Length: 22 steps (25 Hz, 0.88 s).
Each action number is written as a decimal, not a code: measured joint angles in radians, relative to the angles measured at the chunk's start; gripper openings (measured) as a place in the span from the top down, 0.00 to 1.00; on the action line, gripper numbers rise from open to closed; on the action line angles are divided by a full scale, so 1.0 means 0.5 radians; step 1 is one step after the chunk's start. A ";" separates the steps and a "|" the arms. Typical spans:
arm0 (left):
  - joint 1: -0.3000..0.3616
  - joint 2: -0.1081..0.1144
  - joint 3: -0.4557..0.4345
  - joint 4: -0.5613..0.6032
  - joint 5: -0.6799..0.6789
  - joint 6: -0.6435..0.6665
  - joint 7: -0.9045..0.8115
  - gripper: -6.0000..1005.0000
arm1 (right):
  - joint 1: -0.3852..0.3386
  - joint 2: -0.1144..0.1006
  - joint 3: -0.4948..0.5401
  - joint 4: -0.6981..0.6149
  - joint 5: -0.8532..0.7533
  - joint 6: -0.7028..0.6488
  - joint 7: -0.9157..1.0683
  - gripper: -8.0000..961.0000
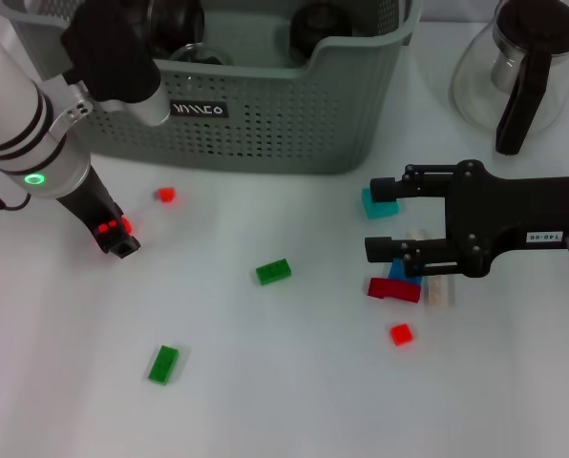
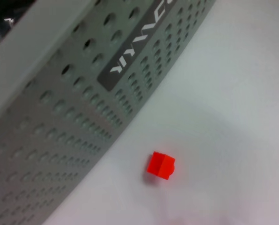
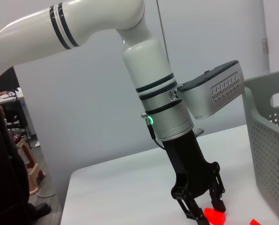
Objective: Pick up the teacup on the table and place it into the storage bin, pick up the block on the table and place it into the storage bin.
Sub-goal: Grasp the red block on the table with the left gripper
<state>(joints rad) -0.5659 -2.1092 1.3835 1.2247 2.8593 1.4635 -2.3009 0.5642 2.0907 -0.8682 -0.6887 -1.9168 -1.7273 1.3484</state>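
A glass teapot [image 1: 518,72] with a black handle stands at the far right of the white table [image 1: 265,382], just right of the grey-green basket. In the background to the left, a stool [image 3: 29,171] stands on the floor beside the table.

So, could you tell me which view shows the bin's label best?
The left wrist view: the label on the bin is close, its white lettering plain. The head view shows it too, but smaller; the right wrist view catches only its edge.
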 joint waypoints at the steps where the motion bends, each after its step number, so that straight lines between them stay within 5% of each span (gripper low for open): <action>1: 0.000 0.000 -0.005 0.008 0.000 0.003 0.000 0.53 | 0.000 0.000 0.000 0.000 0.001 0.000 0.000 0.21; 9: 0.017 0.010 -0.021 0.100 0.000 0.054 -0.010 0.53 | -0.003 0.000 0.000 0.000 0.004 0.000 0.000 0.21; 22: -0.041 0.019 -0.019 -0.138 0.000 -0.067 -0.084 0.53 | 0.001 0.000 0.000 0.000 -0.001 0.000 0.023 0.21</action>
<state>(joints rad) -0.5866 -2.0997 1.3738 1.1560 2.8593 1.4302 -2.3430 0.5648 2.0907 -0.8682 -0.6887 -1.9174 -1.7272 1.3599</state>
